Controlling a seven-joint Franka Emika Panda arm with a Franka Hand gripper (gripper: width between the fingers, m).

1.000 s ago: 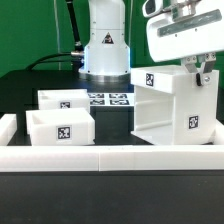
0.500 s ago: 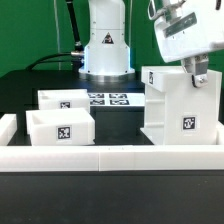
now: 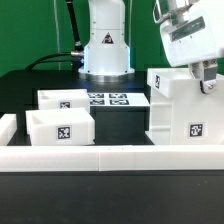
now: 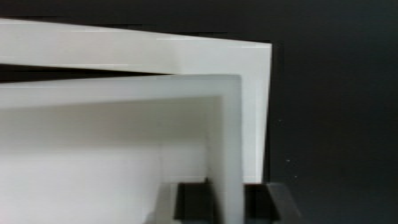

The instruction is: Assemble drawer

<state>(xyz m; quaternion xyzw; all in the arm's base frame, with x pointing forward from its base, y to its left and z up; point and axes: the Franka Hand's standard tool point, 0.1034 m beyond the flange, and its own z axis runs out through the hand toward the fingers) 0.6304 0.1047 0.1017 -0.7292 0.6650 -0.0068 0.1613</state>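
I'm seeing the fingers [image 4: 192,205] clamping a wall of the drawer shell [image 3: 185,112], plain only in the wrist view; its square black-and-white tags are showing at the exterior view's right of the marker board [image 3: 110,99].

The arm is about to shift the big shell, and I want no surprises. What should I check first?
1. The fingers sit either side of the shell wall: ok.
2. Grip firm enough: cannot tell.
3. The front tray and rear tray lie apart from the shell: ok.
4. Shell base flat on the table: cannot tell, the border wall hides it.
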